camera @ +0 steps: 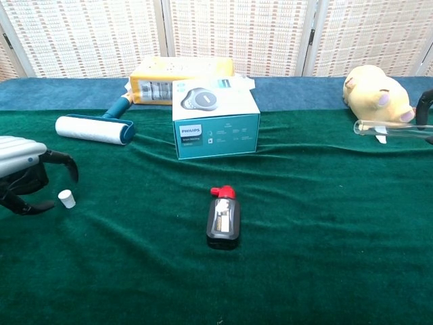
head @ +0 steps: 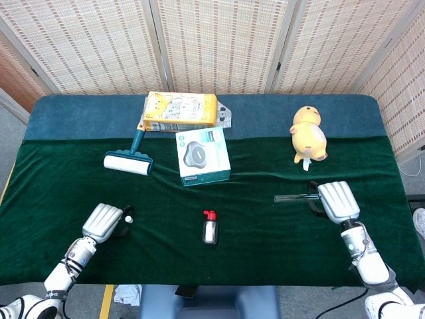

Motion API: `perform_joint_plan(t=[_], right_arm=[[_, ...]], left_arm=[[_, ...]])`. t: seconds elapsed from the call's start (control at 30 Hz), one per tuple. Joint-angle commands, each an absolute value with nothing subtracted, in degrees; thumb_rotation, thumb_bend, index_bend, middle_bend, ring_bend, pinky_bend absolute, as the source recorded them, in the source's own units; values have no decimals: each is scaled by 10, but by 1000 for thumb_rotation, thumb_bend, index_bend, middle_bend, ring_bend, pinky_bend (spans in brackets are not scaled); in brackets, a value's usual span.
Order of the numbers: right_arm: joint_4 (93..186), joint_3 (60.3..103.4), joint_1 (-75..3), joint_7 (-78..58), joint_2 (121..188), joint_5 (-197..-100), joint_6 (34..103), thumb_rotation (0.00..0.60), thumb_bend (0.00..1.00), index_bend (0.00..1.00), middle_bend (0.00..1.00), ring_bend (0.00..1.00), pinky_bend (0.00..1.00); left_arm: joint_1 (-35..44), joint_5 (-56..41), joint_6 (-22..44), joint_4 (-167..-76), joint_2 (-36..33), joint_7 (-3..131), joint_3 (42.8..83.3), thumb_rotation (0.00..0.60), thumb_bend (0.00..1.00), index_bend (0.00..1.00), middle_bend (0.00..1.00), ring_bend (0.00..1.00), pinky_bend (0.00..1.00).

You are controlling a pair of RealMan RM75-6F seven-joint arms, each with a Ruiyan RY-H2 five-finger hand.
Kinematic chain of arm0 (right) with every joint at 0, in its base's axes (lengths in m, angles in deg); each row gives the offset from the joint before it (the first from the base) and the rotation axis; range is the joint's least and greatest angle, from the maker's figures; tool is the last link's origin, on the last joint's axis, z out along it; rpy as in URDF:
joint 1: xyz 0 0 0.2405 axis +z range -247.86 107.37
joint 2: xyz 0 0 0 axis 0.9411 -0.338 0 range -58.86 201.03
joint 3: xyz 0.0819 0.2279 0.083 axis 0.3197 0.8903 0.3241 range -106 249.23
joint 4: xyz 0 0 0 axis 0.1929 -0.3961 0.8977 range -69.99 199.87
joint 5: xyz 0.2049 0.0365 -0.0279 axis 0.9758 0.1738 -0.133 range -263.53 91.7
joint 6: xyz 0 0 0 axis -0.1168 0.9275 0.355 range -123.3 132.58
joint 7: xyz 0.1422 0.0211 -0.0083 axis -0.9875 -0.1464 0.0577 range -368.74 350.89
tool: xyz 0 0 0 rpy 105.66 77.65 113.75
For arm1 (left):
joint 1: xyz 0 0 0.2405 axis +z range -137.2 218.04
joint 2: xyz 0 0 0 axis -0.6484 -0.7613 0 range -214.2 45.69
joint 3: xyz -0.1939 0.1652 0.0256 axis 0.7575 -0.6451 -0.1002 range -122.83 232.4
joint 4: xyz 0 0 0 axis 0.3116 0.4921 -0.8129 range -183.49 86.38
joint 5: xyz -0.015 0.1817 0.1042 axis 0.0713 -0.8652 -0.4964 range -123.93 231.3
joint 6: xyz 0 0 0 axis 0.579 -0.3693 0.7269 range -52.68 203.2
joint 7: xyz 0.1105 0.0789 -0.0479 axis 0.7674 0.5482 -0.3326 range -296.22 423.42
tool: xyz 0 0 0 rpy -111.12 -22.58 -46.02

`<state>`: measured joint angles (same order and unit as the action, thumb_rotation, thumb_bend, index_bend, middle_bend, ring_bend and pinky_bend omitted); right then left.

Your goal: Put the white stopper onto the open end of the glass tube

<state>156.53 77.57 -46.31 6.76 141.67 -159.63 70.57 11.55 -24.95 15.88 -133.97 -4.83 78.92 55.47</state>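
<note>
Left hand (camera: 24, 172) sits low at the near-left of the table, fingers curled in an open arc, holding nothing; white stopper (camera: 66, 198) stands on the cloth just beside the fingertips, inside that arc but not touching as far as the chest view shows. Right hand (head: 337, 201) is at the near-right, back of the hand up, gripping the glass tube (head: 292, 197); tube lies roughly level, free end pointing toward table centre, grip end hidden under the palm. In the chest view only a dark fingertip of that hand shows at the right edge, with the tube (camera: 392, 126) running out of frame. Stopper and tube are well apart, on opposite sides of the table. Green cloth (head: 265, 232) covers the near part of the table, blue cloth (head: 80, 109) the far strip. Yellow box (head: 180, 110) lies at the far centre-left, on the blue cloth. Teal-and-white Philips box (head: 203, 156) sits just in front of it. Yellow plush toy (head: 309, 135) lies far right, beyond the tube. Lint roller (head: 129, 159) lies left of the Philips box, teal handle pointing toward the yellow box. Small black bottle with a red cap (head: 210, 228) lies flat at near centre, cap toward the far side, between the two hands.
</note>
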Motion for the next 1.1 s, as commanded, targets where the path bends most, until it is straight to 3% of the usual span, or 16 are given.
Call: perform_joint_plan(t=[0.03, 1.1], right_arm=[[1564, 776, -464, 66, 1416, -1596, 706, 555, 740, 857, 1000, 1000, 1000], [1547, 776, -460, 58, 1426, -1592, 694, 553, 740, 863, 1000, 1000, 1000]], left_arm=[[114, -246, 158, -1331, -39, 794, 559, 600, 377, 427, 938, 801, 698], [104, -213, 184, -1293, -15, 790, 565, 600, 402, 510, 941, 803, 698]])
